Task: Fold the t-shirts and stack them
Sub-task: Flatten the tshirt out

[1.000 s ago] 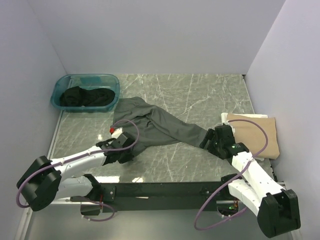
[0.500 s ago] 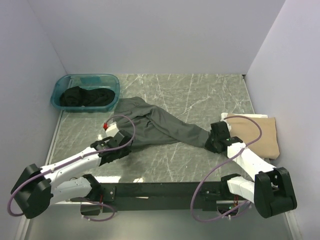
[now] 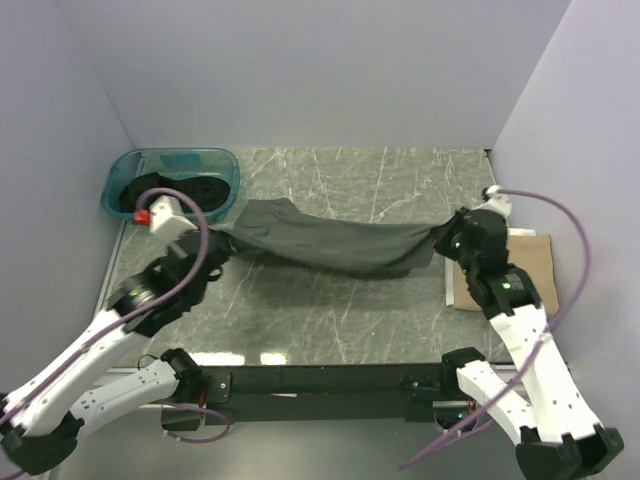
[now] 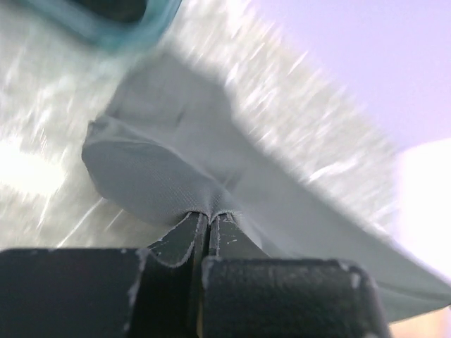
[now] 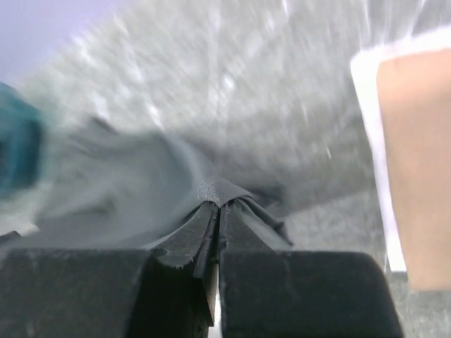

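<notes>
The dark grey t-shirt (image 3: 330, 243) is stretched in a sagging band over the table (image 3: 400, 180), running from just right of the teal tub (image 3: 215, 160) away toward the far right. The left gripper (image 3: 222, 245) is pinched tight on the shirt's end nearest the tub, and the right gripper (image 3: 440, 238) is clamped on the end farthest from it. Black t-shirts (image 3: 170, 195) lie inside the tub, and the tan t-shirt (image 3: 538, 265) lies flat well to the tub's right, beyond the right gripper.

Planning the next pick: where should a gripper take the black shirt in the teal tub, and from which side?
Probably pinch a raised fold of the black shirt from straight above: it lies crumpled in a heap, and the walls of the teal tub block sideways approach.
</notes>
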Action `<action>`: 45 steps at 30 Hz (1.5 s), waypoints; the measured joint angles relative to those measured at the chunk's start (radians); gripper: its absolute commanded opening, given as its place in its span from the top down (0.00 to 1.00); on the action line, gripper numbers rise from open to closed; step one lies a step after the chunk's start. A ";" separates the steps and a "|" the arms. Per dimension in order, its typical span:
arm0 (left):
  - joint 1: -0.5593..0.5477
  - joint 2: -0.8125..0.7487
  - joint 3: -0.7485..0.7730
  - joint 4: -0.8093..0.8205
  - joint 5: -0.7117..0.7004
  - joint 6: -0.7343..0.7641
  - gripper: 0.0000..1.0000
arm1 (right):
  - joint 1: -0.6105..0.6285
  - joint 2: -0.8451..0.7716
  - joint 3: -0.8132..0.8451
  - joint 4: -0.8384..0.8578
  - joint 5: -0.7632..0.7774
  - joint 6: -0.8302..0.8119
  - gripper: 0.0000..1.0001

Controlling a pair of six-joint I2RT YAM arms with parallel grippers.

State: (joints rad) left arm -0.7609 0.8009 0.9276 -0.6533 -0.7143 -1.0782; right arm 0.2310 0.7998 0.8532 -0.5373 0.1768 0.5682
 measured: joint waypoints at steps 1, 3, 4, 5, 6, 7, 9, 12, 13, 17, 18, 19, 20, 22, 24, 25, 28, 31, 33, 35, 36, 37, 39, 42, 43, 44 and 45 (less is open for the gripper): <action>0.000 -0.028 0.037 0.002 -0.021 0.019 0.99 | 0.000 -0.014 0.049 -0.025 0.005 -0.006 1.00; 0.000 -0.076 0.085 0.018 -0.047 0.050 0.99 | 0.000 -0.035 0.139 -0.064 0.016 -0.016 1.00; 0.000 -0.107 0.105 0.034 -0.053 0.074 0.99 | 0.000 -0.048 0.188 -0.084 0.019 -0.021 1.00; 0.000 -0.137 0.120 0.056 -0.056 0.098 0.99 | 0.000 -0.060 0.228 -0.097 0.021 -0.027 1.00; 0.000 -0.161 0.127 0.073 -0.058 0.115 0.99 | 0.000 -0.072 0.260 -0.113 0.020 -0.031 1.00; 0.000 -0.193 0.130 0.095 -0.060 0.134 0.99 | 0.000 -0.080 0.282 -0.128 0.018 -0.034 1.00; 0.000 -0.236 0.130 0.127 -0.060 0.157 0.99 | 0.000 -0.114 0.303 -0.150 0.006 -0.040 1.00; 0.000 -0.245 0.109 0.149 -0.058 0.163 0.99 | 0.000 -0.143 0.298 -0.183 -0.029 -0.046 1.00; 0.000 -0.238 0.089 0.152 -0.059 0.156 0.99 | 0.000 -0.142 0.281 -0.183 -0.040 -0.049 1.00; 0.000 -0.147 -0.006 0.117 -0.071 0.102 0.99 | 0.000 -0.079 0.167 -0.180 -0.083 -0.058 1.00; 0.000 -0.112 -0.033 0.108 -0.077 0.084 0.99 | 0.000 -0.034 0.138 -0.179 -0.093 -0.061 1.00; 0.002 -0.079 -0.061 0.099 -0.082 0.063 0.99 | 0.000 0.019 0.120 -0.177 -0.101 -0.064 1.00; 0.005 -0.051 -0.080 0.091 -0.084 0.049 0.99 | 0.000 0.079 0.107 -0.166 -0.111 -0.066 1.00; 0.032 0.025 -0.129 0.084 -0.077 0.022 0.99 | -0.003 0.236 0.103 -0.132 -0.123 -0.073 1.00; 0.082 0.079 -0.170 0.100 -0.048 0.019 0.99 | -0.006 0.402 0.115 -0.092 -0.141 -0.080 1.00; 0.117 0.103 -0.192 0.124 -0.028 0.021 0.99 | -0.008 0.486 0.130 -0.076 -0.148 -0.085 0.99; 0.210 0.184 -0.228 0.181 0.048 0.044 0.99 | -0.010 0.700 0.201 -0.044 -0.177 -0.099 0.85; 0.260 0.276 -0.225 0.227 0.090 0.065 0.99 | -0.009 0.850 0.307 -0.033 -0.190 -0.116 0.65; 0.268 0.327 -0.217 0.242 0.106 0.074 0.99 | -0.009 0.901 0.366 -0.018 -0.195 -0.129 0.61; 0.271 0.357 -0.209 0.256 0.121 0.084 0.99 | -0.009 0.898 0.380 0.003 -0.198 -0.140 0.58; 0.273 0.363 -0.209 0.265 0.127 0.090 0.99 | -0.009 0.883 0.376 0.011 -0.198 -0.143 0.57; 0.275 0.365 -0.209 0.272 0.135 0.092 0.99 | -0.009 0.863 0.365 0.019 -0.201 -0.147 0.54; 0.278 0.365 -0.209 0.283 0.143 0.094 0.99 | -0.009 0.800 0.307 0.055 -0.214 -0.151 0.52; 0.285 0.365 -0.209 0.299 0.150 0.095 0.99 | -0.009 0.673 0.173 0.071 -0.243 -0.156 0.52; 0.287 0.365 -0.209 0.303 0.151 0.095 0.99 | -0.009 0.640 0.135 0.070 -0.250 -0.158 0.52; 0.290 0.365 -0.210 0.307 0.153 0.097 0.99 | -0.009 0.616 0.101 0.072 -0.254 -0.158 0.52; 0.291 0.365 -0.211 0.310 0.154 0.097 0.99 | -0.009 0.600 0.069 0.076 -0.259 -0.159 0.51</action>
State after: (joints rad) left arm -0.4694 1.1656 0.7162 -0.3435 -0.5598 -0.9810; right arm 0.2218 1.3998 0.9218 -0.4618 -0.0818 0.4095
